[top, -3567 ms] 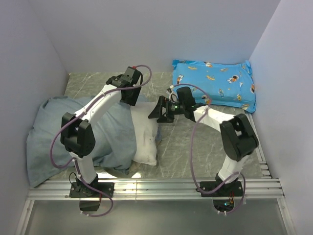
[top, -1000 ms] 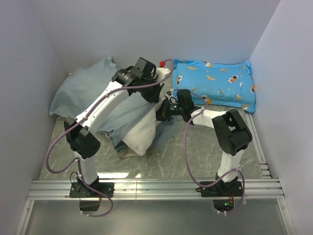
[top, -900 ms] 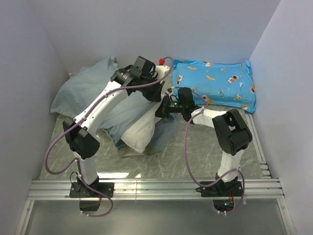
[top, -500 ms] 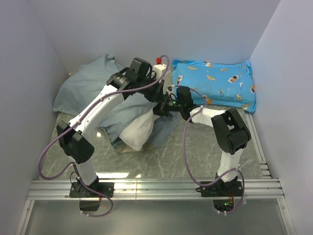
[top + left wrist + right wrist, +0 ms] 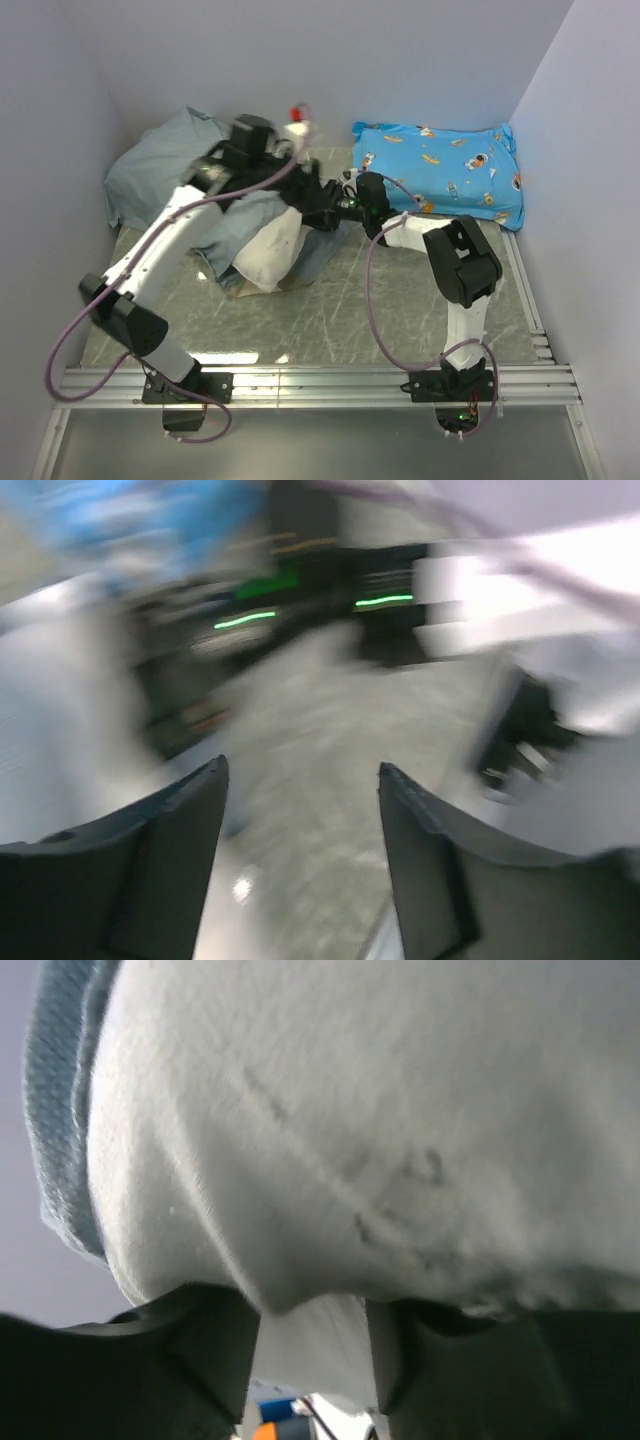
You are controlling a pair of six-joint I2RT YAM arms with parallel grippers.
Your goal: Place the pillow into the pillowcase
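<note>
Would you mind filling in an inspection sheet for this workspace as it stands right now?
Surface: grey marbled table, metal rails along the near edge.
Job's things: pillow, white end poking out of the pillowcase, which is bunched toward the far left corner.
Clutter: blue cartoon-print cushion, far right.
Grippers: left gripper open, nothing between; right gripper fingers apart against the pillow, grip unclear.
Cables: purple cables loop along both arms.
Surroundings: plain walls on three sides.
</note>
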